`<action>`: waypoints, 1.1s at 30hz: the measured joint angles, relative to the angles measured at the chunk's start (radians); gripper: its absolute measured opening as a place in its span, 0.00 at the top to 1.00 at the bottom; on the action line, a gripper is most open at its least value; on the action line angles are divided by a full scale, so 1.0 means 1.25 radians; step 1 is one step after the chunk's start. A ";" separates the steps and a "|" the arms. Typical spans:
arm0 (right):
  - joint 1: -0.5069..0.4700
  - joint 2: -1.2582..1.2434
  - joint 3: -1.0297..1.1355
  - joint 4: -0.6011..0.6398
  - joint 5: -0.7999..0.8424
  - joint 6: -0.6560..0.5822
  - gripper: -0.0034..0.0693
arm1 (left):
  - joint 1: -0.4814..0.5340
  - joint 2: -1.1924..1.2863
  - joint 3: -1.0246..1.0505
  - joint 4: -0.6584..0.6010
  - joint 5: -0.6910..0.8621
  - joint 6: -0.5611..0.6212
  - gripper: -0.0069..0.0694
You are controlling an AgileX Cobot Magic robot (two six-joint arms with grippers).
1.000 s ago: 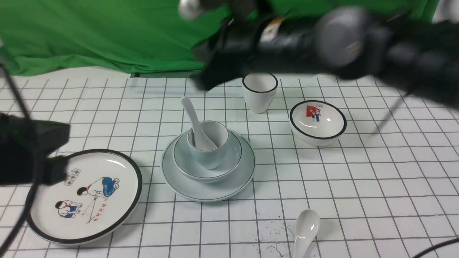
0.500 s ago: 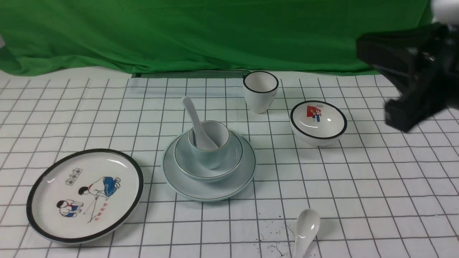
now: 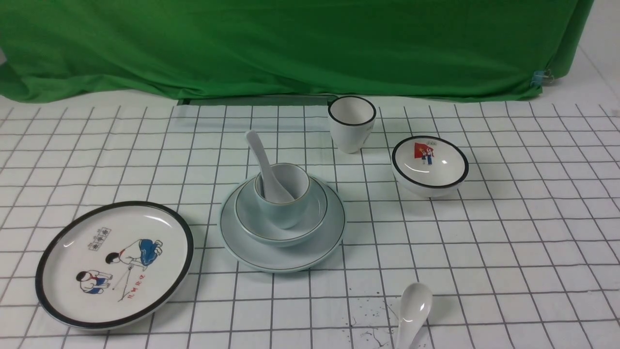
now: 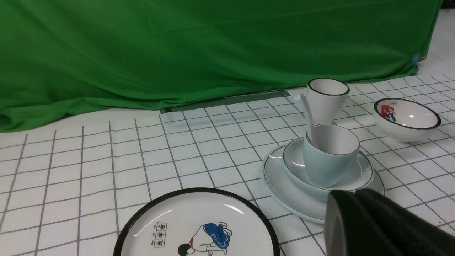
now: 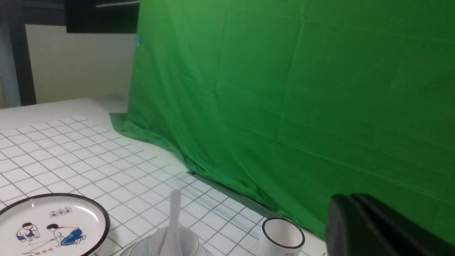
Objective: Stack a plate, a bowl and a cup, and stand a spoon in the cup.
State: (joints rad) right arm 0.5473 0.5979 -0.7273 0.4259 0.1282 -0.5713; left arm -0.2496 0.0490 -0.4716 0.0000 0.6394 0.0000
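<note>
A green cloth (image 3: 290,48) hangs across the back, its lower edge lying on the table (image 3: 508,232), which is covered in a white sheet ruled with a dark grid. On the robot's near left lies a white, black-rimmed plate with cartoon children (image 3: 116,264), nothing on it. Just beside it, at the middle of the table, sits the pale blue-green plate (image 3: 281,259). The grey-blue bowl (image 3: 317,211) rests on it, and the small handleless cup (image 3: 283,213) stands upright in the bowl. The white ceramic spoon (image 3: 264,165) stands in the cup, scoop down inside and handle leaning out over the rim toward the far left. To the right, apart from the stack, is a smaller white bowl with a red picture (image 3: 430,167), and behind the stack, near the cloth, a white cup with a black rim (image 3: 351,131). A second white spoon (image 3: 411,310) lies at the near edge, scoop up. Neither arm shows in the front view. Each wrist view shows its own dark fingers pressed together on nothing: the left end effector (image 4: 353,193) raised well above the table, the right end effector (image 5: 350,199) raised above the table too.
</note>
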 joint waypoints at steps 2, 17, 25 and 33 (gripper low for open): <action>0.000 0.000 0.000 0.000 0.000 0.000 0.90 | 0.000 0.000 0.000 0.000 0.000 0.000 0.95; 0.000 -0.001 0.008 0.001 -0.001 0.008 0.86 | 0.000 0.000 0.000 0.000 0.000 0.000 0.95; -0.057 -0.131 0.197 -0.110 -0.079 0.106 0.93 | 0.000 0.000 0.000 0.000 -0.001 0.000 0.95; -0.300 -0.315 0.457 -0.241 -0.095 0.353 0.93 | 0.000 0.000 0.000 0.000 -0.001 0.000 0.95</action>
State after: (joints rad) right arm 0.1725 0.2043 -0.1558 0.1251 0.0099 -0.1306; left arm -0.2496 0.0490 -0.4716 0.0000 0.6385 0.0000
